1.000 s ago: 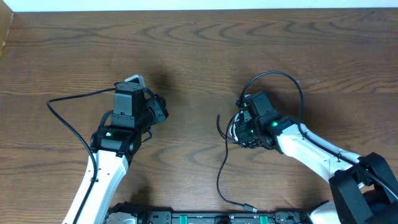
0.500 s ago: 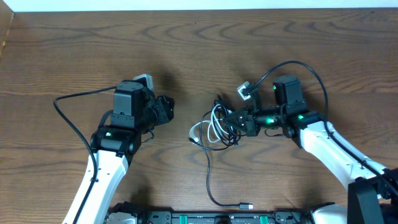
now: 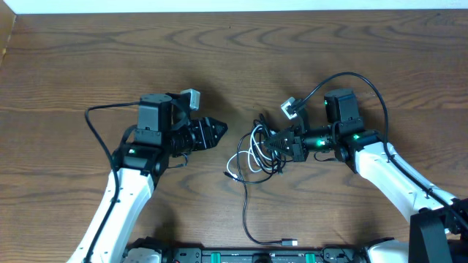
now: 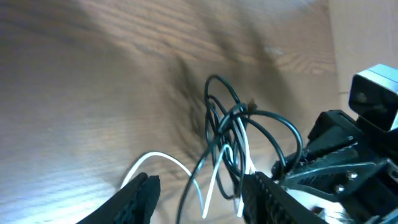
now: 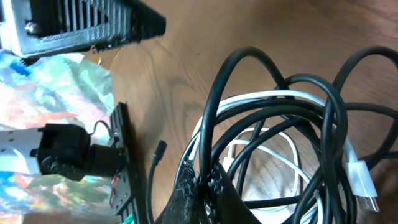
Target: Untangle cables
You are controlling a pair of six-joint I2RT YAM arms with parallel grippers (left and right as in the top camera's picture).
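- The left gripper (image 3: 217, 131) hangs just beside the knot with its fingers spread. In its wrist view nothing is pinched, though a white strand crosses the gap between them.
- The cables (image 3: 256, 152) sit bunched at 4 o'clock from that gripper, near the middle of the table (image 3: 110, 44). The white cable (image 3: 234, 164) loops out toward 8 o'clock of the bunch.
- One black tail (image 3: 245, 208) runs off toward 6 o'clock and ends in a small plug (image 3: 290, 242), well apart from the knot.
- The right gripper (image 3: 278, 143) comes in from 3 o'clock of the bunch, its fingers pressed together on a black strand. Its wrist view shows several loops stacked over that pinch.
- We judge the step in hand is a second grip for the left arm, and the white loop is the best target because it stands clear of the black coils.
- We should close on one strand only, then draw toward 9 o'clock slowly while the right holds firm, so the loops slide rather than cinch.
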